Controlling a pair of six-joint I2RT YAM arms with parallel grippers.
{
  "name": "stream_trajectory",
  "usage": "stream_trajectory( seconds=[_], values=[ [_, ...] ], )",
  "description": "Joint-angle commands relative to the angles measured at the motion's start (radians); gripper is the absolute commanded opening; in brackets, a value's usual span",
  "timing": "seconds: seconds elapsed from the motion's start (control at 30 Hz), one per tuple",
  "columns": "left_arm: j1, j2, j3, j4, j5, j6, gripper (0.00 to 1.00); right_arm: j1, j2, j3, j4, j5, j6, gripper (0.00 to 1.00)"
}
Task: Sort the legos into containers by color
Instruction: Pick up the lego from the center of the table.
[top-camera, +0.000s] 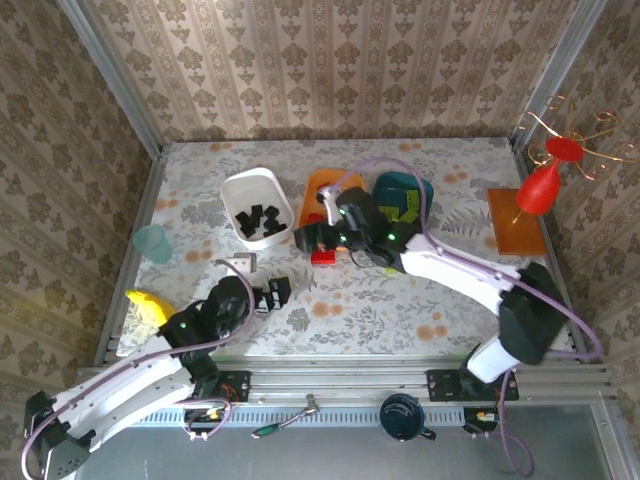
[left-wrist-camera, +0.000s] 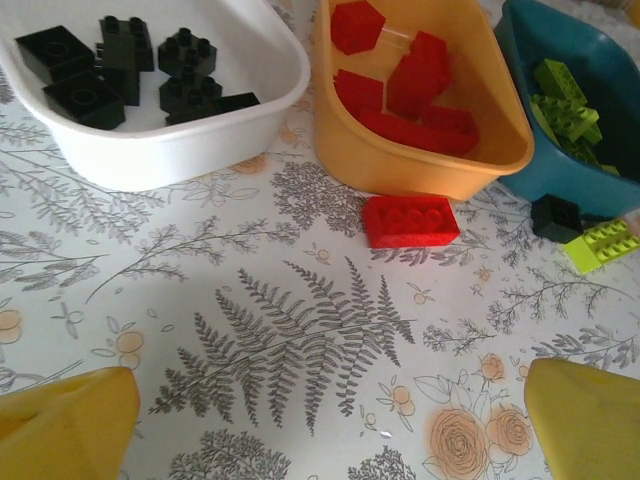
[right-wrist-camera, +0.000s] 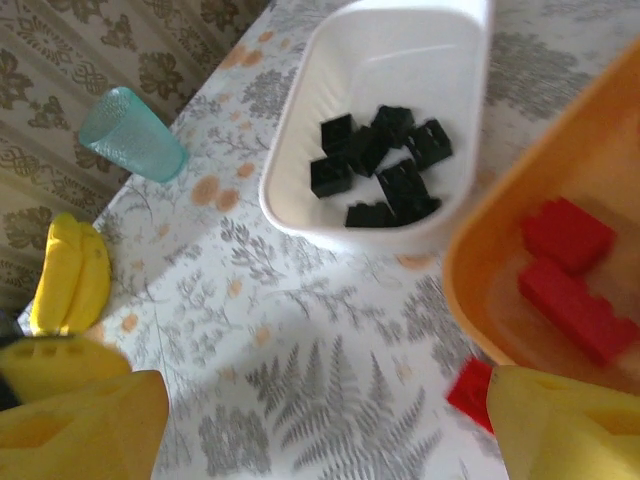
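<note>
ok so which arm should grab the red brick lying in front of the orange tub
Right. The right gripper hovers open almost directly over the red brick beside the orange tub; the left gripper, also open, sits back nearer its base.

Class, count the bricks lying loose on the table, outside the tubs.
3: a red brick in front of the orange tub; a black brick and a lime brick side by side by the teal tub. Others may be hidden.

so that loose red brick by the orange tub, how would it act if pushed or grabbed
The red brick looks rigid and light, so it should pinch firmly. Lying flat, studs down, it would likely slide, not roll. Glossy sides may slip.
</note>
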Motion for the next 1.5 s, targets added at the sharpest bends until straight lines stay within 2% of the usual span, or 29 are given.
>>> stream_trajectory(
  seconds=[0.0,0.13,0.23,0.33,0.47,0.63,0.9,1.07,1.23,1.33,1.47],
  values=[
    [0.012,0.061,0.037,0.097,0.041,0.042,1.0,0.005,-0.143,-0.165,0.023,0.109,0.023,0.85],
    [0.022,0.122,0.037,0.145,0.067,0.051,1.0,-0.011,-0.307,-0.33,-0.065,0.198,0.047,0.86],
    [0.031,0.148,0.033,0.169,0.084,0.054,1.0,-0.092,-0.388,-0.434,-0.145,0.243,0.087,0.9],
    [0.044,0.166,0.03,0.176,0.097,0.05,1.0,-0.182,-0.395,-0.501,-0.213,0.263,0.12,0.93],
    [0.061,0.173,0.009,0.197,0.116,0.039,1.0,-0.196,-0.3,-0.506,-0.223,0.313,0.098,1.0],
    [0.081,0.166,0.007,0.188,0.137,0.033,1.0,-0.199,-0.145,-0.427,-0.221,0.394,0.062,1.0],
    [0.099,0.116,-0.004,0.14,0.138,0.028,1.0,-0.225,0.073,-0.313,-0.22,0.354,-0.019,1.0],
    [0.105,0.086,-0.011,0.118,0.144,0.027,1.0,-0.236,0.156,-0.282,-0.2,0.288,-0.042,0.9],
    [0.109,0.068,-0.018,0.118,0.147,0.032,1.0,-0.23,0.174,-0.273,-0.196,0.208,-0.069,0.67],
    [0.111,0.07,-0.018,0.131,0.154,0.037,1.0,-0.214,0.128,-0.302,-0.193,0.164,-0.075,0.55],
    [0.117,0.077,-0.01,0.136,0.153,0.043,1.0,-0.15,-0.047,-0.339,-0.217,0.13,-0.065,0.51]
  ],
)
